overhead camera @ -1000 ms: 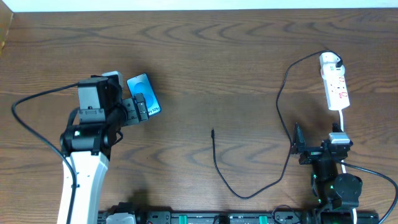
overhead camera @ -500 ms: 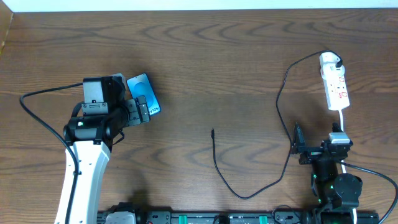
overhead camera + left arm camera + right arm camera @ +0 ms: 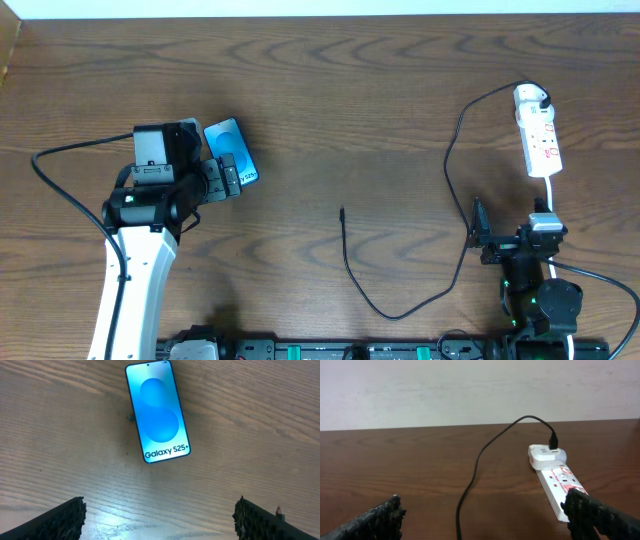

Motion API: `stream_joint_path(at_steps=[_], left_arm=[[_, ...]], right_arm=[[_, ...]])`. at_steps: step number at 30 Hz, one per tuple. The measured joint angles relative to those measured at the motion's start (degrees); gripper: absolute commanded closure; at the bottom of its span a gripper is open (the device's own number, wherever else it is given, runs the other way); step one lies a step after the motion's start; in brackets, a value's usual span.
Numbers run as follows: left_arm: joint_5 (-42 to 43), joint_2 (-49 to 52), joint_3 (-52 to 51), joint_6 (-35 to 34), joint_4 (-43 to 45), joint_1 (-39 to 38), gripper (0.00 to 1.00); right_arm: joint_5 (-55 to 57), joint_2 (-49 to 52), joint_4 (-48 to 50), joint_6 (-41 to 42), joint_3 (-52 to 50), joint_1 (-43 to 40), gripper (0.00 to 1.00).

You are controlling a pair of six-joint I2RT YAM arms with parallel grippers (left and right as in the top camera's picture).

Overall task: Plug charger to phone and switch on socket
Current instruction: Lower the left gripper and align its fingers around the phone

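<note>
The phone [image 3: 157, 412] lies flat on the wooden table, its blue screen lit and facing up; the overhead view shows the phone [image 3: 228, 146] at the left. My left gripper [image 3: 222, 178] hovers at its near end, open, with nothing between the fingers [image 3: 60, 520]. The charger cable [image 3: 352, 275] loops across the table, its free plug tip [image 3: 342, 211] lying at mid-table. Its other end goes into a white adapter [image 3: 547, 455] on the socket [image 3: 557, 487] at the far right [image 3: 541, 140]. My right gripper [image 3: 510, 232] sits open, short of the socket.
The cable [image 3: 477, 462] runs below and left of my right fingertips and along the table. A white cord [image 3: 552, 195] leads from the strip toward the right arm base. A pale wall rises behind the table's far edge [image 3: 420, 430].
The left arm has lowered slightly. The right arm, cable and phone have not moved.
</note>
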Motion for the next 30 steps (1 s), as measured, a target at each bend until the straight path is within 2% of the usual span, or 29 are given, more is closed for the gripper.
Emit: stream_joint_path(at_steps=[4, 15, 24, 30], left_arm=[[0.3, 0.1, 1.9, -0.9, -2.9, 0.0, 0.05], [0.3, 0.0, 15.4, -1.2, -12.5, 0.0, 0.05], [0.3, 1.0, 15.8, -1.3, -14.2, 0.0, 0.05], [0.3, 6.7, 15.9, -2.7, -13.9, 0.0, 0.05]], right_arm=[[0.0, 0.0, 0.0, 0.0, 0.0, 0.0, 0.01], [0.0, 0.0, 0.0, 0.0, 0.0, 0.0, 0.01], [0.0, 0.0, 0.0, 0.0, 0.0, 0.0, 0.01], [0.0, 0.0, 0.0, 0.0, 0.0, 0.0, 0.01]])
